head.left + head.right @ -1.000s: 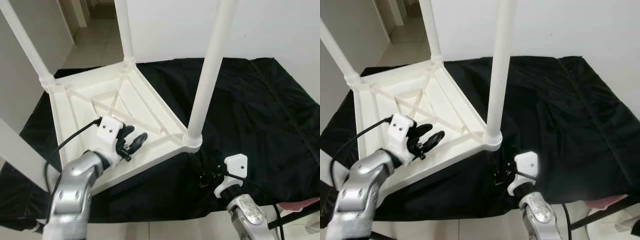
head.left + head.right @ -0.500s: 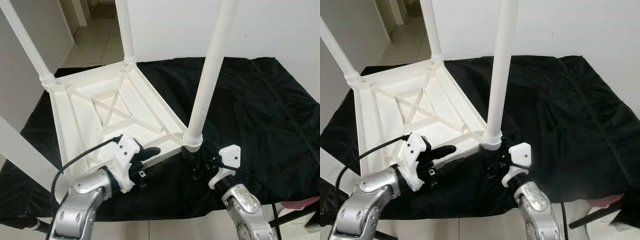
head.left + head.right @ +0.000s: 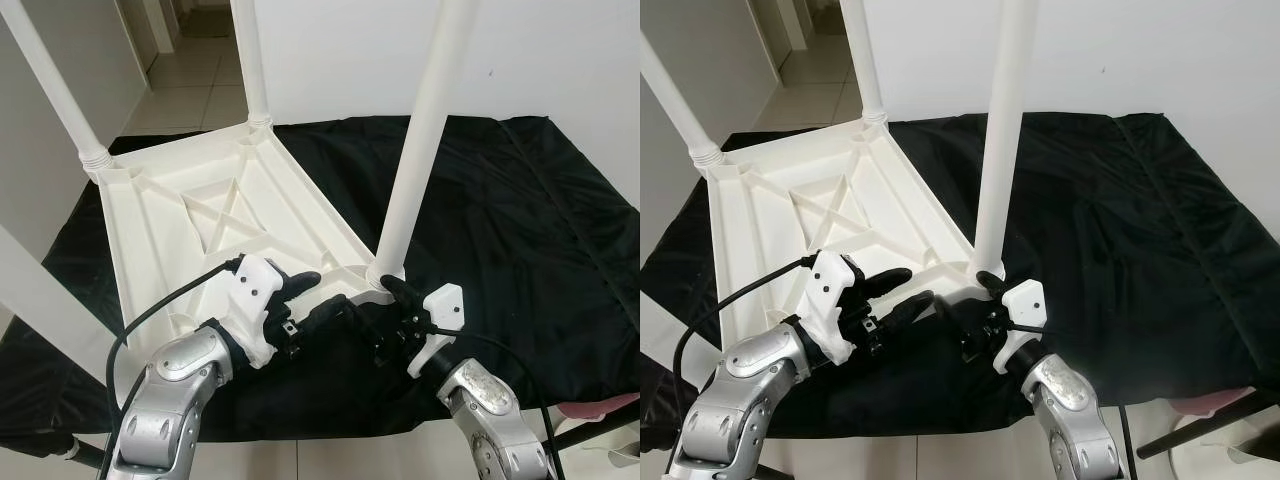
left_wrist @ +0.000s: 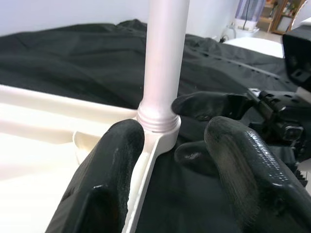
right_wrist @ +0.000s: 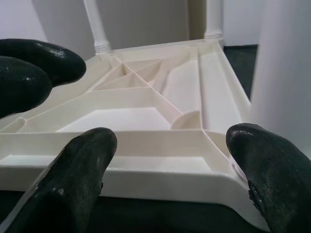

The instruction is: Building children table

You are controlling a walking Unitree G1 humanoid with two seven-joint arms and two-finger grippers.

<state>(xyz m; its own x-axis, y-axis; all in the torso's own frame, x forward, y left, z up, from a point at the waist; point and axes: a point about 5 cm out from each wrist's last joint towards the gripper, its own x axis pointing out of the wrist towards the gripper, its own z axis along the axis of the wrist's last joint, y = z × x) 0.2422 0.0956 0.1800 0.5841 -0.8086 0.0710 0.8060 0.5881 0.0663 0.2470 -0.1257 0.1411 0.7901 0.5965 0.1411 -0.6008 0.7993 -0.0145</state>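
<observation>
Both arms have closed in on the near corner of the upturned white children's table [image 3: 230,215] since a second ago: the left pincer [image 3: 315,292], which was over the underside ribs, has moved to the near edge, and the right pincer [image 3: 392,310], which hung back over the cloth, has come forward to the foot of the near leg.

Going left to right, the table lies upside down on a black cloth [image 3: 520,220] spread over a work table, its ribbed underside facing up and its white legs standing upward. From where I stand, the far legs rise at about eleven and twelve o'clock, and the near leg [image 3: 420,130] rises at about one o'clock from its socket [image 3: 385,278] at the table's near right corner.

The left pincer lies at the near rim just left of that socket, its two black fingers [image 4: 109,165] spread wide, one over the white rim and one over the cloth, holding nothing. The right pincer sits just right of it, touching or nearly touching the socket; its fingers [image 5: 80,160] are also spread wide, straddling the corner edge without gripping it.

No brand, label or writing can be read on the table, the cloth or the arms.
</observation>
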